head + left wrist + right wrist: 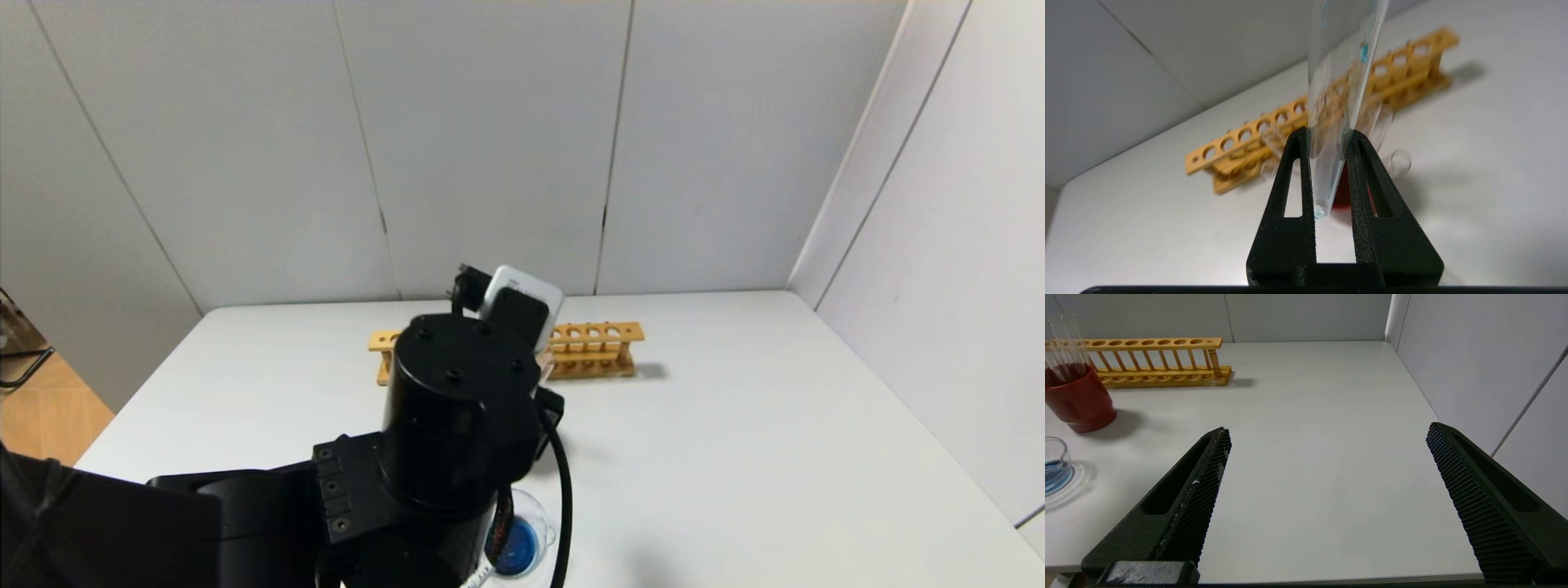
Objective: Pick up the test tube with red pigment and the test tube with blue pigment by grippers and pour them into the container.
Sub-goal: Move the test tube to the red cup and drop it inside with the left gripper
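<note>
My left gripper (1327, 132) is shut on the test tube with blue pigment (1337, 81), held near its round bottom. The tube is almost empty, with only teal drops on its wall and a trace at the bottom. In the head view the left arm's black wrist (457, 408) hides the gripper and tube, above the table's near middle. The container (518, 543) holds blue liquid, just below that wrist; it also shows in the right wrist view (1053, 469). My right gripper (1327, 428) is open and empty over the table's front edge. The test tube with red pigment is out of view.
A wooden tube rack (596, 347) stands at the back of the white table (775, 425). A red cup (1077, 396) with clear tubes (1067, 339) in it stands between the rack and the container. A wall runs along the right.
</note>
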Robot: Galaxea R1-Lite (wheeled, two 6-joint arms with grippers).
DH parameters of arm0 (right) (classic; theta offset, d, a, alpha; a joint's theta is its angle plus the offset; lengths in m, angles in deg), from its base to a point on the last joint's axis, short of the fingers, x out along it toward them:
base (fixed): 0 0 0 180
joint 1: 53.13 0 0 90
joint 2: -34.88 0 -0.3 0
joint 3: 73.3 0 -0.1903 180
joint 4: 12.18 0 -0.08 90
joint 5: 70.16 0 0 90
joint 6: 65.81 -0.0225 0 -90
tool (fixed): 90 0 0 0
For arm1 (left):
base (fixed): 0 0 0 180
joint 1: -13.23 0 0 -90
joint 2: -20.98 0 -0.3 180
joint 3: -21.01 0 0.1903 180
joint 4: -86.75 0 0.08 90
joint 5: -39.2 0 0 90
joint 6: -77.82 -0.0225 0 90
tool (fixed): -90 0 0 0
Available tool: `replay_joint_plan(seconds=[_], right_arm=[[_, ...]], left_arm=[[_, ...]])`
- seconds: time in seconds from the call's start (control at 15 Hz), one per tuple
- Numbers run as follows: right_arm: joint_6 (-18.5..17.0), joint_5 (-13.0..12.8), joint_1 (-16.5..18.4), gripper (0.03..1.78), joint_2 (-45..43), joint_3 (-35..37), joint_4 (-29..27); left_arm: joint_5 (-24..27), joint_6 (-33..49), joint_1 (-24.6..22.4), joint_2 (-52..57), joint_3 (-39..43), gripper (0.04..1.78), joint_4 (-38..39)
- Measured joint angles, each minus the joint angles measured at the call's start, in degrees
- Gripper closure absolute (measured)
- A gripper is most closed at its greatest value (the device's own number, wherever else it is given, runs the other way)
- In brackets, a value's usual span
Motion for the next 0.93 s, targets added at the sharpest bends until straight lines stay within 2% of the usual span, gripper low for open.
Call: replay_joint_plan(seconds=[0.13,0.33,0.53,0.73,0.93], right_arm=[[0.0,0.0,0.0,0.07,0.0,0.0,0.0],[0.0,0.0,0.0,0.07,0.0,0.0,0.0],[0.0,0.0,0.0,0.07,0.0,0.0,0.0],[0.0,0.0,0.0,0.07,0.0,0.0,0.0],[0.0,0.0,0.0,0.07,0.0,0.0,0.0]], left_arm=[[1.5,0.1,-0.9,0.5,-0.3,1.52,3.4],[3.4,1.6,-1.8,0.4,0.0,1.52,3.6],[7.4,5.1,-3.6,-0.5,-0.3,1.52,5.1],[7.8,5.5,-5.6,-2.0,-0.2,1.52,7.6],[10.4,6.9,-7.9,-3.4,0.2,1.52,8.2]])
